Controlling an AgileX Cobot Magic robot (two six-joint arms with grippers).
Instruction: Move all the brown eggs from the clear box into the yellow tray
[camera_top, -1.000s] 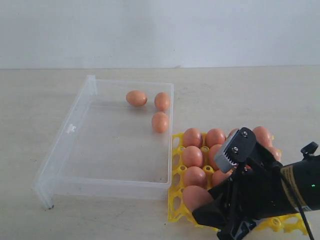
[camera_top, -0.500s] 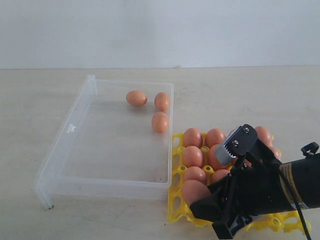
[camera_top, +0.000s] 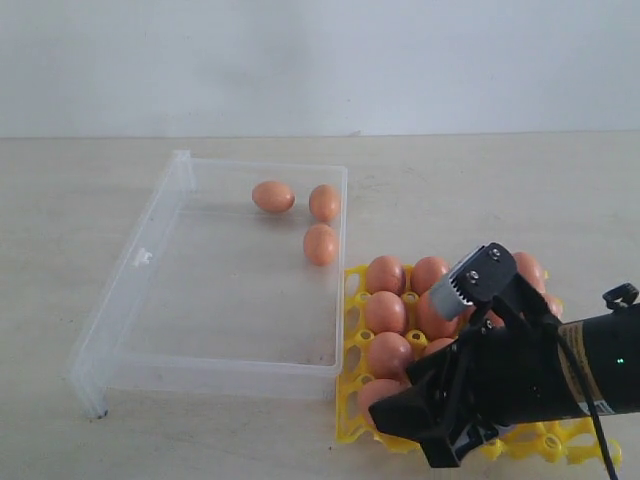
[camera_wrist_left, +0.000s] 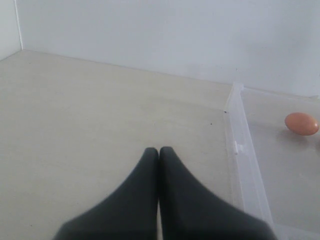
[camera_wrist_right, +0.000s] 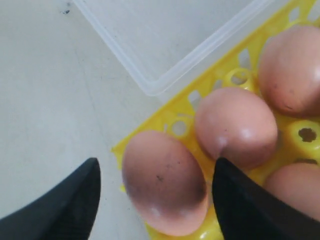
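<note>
Three brown eggs (camera_top: 272, 196) (camera_top: 324, 202) (camera_top: 320, 244) lie at the far right end of the clear box (camera_top: 130, 280). The yellow tray (camera_top: 352, 330) beside it holds several eggs. My right gripper (camera_wrist_right: 155, 172) hangs open over the tray's near corner next to the box. A speckled egg (camera_wrist_right: 162, 182) sits in that corner cup between the fingers, with a gap on each side. My left gripper (camera_wrist_left: 159, 150) is shut on nothing, over bare table beside the box wall (camera_wrist_left: 240, 150); one egg (camera_wrist_left: 301, 123) shows inside.
The right arm (camera_top: 560, 375) covers the near right part of the tray. The beige table (camera_top: 500, 190) runs back to a white wall. A small latch tab (camera_top: 142, 257) sticks up on the box's left wall.
The right gripper has risen a little over the tray's near corner, and the egg between its fingers has gone down into the corner cup. Its jaws have spread apart. The left gripper is unchanged.
</note>
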